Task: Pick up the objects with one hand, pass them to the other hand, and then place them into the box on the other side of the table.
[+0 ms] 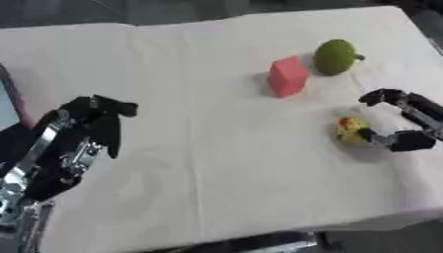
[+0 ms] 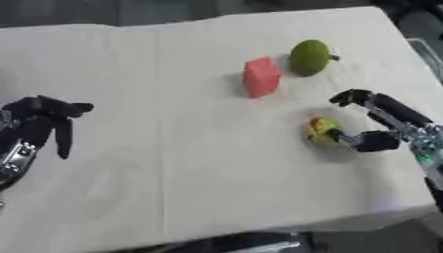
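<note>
A small yellow fruit with a red patch (image 1: 349, 129) lies on the white cloth at the right. My right hand (image 2: 380, 121) is beside it, thumb touching its right side, fingers arched open above and to the right of it. A red block (image 1: 287, 76) stands further back, with a green pear-shaped fruit (image 1: 335, 57) just right of it. My left hand (image 1: 82, 131) hovers over the cloth at the left, fingers half bent and pointing forward to the right, holding nothing.
The white cloth (image 1: 207, 148) covers the table; its front edge runs along the bottom. A box edge (image 1: 10, 106) shows at the far left border. Another rim (image 2: 425, 52) shows at the right border.
</note>
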Controlling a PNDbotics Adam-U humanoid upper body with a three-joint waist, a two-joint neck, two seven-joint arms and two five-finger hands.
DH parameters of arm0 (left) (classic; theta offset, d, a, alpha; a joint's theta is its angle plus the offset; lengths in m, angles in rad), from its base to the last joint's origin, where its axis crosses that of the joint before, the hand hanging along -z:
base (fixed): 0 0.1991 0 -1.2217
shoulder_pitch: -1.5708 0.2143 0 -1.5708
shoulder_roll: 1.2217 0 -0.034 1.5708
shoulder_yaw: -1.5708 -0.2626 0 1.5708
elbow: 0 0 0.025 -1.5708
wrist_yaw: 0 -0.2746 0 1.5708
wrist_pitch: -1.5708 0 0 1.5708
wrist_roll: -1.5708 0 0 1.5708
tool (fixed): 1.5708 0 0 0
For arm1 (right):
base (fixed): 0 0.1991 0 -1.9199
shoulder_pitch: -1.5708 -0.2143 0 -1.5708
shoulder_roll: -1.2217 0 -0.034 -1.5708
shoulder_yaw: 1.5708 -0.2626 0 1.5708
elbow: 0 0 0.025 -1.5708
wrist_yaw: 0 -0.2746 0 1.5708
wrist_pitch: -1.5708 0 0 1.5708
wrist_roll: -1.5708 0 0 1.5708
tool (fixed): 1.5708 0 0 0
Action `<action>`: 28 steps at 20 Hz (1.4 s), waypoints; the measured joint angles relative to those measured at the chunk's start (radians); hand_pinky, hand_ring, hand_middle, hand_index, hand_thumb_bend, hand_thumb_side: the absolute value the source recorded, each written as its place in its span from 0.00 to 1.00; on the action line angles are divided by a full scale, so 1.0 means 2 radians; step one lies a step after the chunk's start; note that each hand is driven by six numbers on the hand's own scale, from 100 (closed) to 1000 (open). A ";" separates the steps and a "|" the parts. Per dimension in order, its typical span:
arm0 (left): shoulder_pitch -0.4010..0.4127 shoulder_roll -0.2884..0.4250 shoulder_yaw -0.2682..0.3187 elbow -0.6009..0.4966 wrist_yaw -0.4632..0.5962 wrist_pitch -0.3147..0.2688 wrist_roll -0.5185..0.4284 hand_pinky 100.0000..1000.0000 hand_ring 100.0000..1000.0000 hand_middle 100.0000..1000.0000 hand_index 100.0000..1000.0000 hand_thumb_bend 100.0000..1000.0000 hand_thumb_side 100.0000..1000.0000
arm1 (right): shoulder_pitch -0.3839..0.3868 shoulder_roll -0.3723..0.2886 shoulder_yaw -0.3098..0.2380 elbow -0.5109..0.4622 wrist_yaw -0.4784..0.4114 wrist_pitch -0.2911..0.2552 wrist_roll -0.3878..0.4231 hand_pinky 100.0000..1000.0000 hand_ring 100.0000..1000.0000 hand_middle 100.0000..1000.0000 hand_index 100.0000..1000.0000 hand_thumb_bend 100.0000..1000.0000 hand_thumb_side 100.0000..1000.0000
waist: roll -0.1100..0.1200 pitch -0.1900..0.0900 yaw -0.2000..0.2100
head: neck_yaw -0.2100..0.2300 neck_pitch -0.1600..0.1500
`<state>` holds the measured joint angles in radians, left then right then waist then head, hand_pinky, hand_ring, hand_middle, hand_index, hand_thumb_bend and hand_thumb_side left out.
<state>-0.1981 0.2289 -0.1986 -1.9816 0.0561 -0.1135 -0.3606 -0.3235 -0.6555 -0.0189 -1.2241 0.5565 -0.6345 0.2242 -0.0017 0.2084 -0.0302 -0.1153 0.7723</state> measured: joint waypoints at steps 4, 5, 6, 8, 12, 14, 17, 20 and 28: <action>0.000 0.000 0.000 0.000 0.001 0.001 -0.001 0.87 0.19 0.23 0.65 0.00 0.61 | 0.002 0.000 0.002 -0.003 0.019 -0.010 0.007 0.90 0.80 0.80 0.78 0.21 0.46 | 0.000 0.000 0.000 | 0.000 0.000; 0.000 0.000 0.000 0.000 0.001 0.002 -0.002 0.87 0.19 0.23 0.65 0.00 0.61 | 0.003 0.000 0.003 -0.005 0.025 -0.013 0.009 0.90 0.80 0.80 0.76 0.20 0.46 | -0.001 0.000 0.000 | 0.000 0.000; 0.000 0.000 0.000 0.000 0.001 0.002 -0.002 0.87 0.19 0.23 0.65 0.00 0.61 | 0.003 0.000 0.004 -0.007 0.031 -0.016 0.010 0.90 0.80 0.80 0.75 0.19 0.45 | -0.001 0.000 0.000 | 0.000 0.000; 0.000 0.000 -0.001 0.000 0.001 0.002 -0.002 0.87 0.19 0.23 0.65 0.00 0.61 | 0.003 0.000 0.004 -0.009 0.042 -0.020 0.012 0.90 0.81 0.80 0.70 0.16 0.42 | -0.001 0.000 0.000 | 0.000 0.000; -0.001 0.000 -0.003 0.000 0.001 0.002 -0.002 0.88 0.19 0.23 0.65 0.00 0.61 | 0.004 -0.001 0.004 -0.017 0.066 -0.026 0.006 0.89 0.82 0.79 0.62 0.12 0.36 | -0.001 0.000 0.000 | 0.000 0.000; -0.001 0.000 -0.003 0.000 0.002 0.002 -0.002 0.88 0.19 0.23 0.65 0.00 0.61 | 0.004 -0.001 0.004 -0.021 0.079 -0.029 -0.001 0.88 0.81 0.78 0.54 0.06 0.29 | -0.001 0.000 0.000 | 0.000 0.000; -0.001 0.000 -0.003 0.000 0.003 0.002 -0.002 0.88 0.19 0.23 0.65 0.00 0.61 | 0.007 -0.001 0.004 -0.027 0.100 -0.029 -0.024 0.87 0.79 0.76 0.45 0.00 0.22 | -0.001 0.000 0.000 | 0.000 0.000; -0.001 0.000 -0.003 0.000 0.003 0.002 -0.002 0.88 0.19 0.23 0.65 0.00 0.61 | 0.008 -0.001 0.004 -0.030 0.117 -0.027 -0.058 0.86 0.76 0.73 0.34 0.00 0.11 | -0.001 0.000 -0.001 | 0.000 0.000; -0.001 0.000 -0.003 0.000 0.000 0.010 -0.002 0.89 0.19 0.24 0.65 0.00 0.64 | 0.012 0.018 0.001 -0.103 0.088 -0.014 -0.138 0.86 0.69 0.72 0.29 0.00 0.09 | -0.001 0.000 -0.004 | 0.007 0.000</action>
<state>-0.1995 0.2288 -0.2043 -1.9816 0.0571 -0.0944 -0.3644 -0.2995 -0.6201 -0.0179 -1.4305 0.7329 -0.6629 -0.0521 -0.0030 0.2084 -0.0392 -0.1012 0.7723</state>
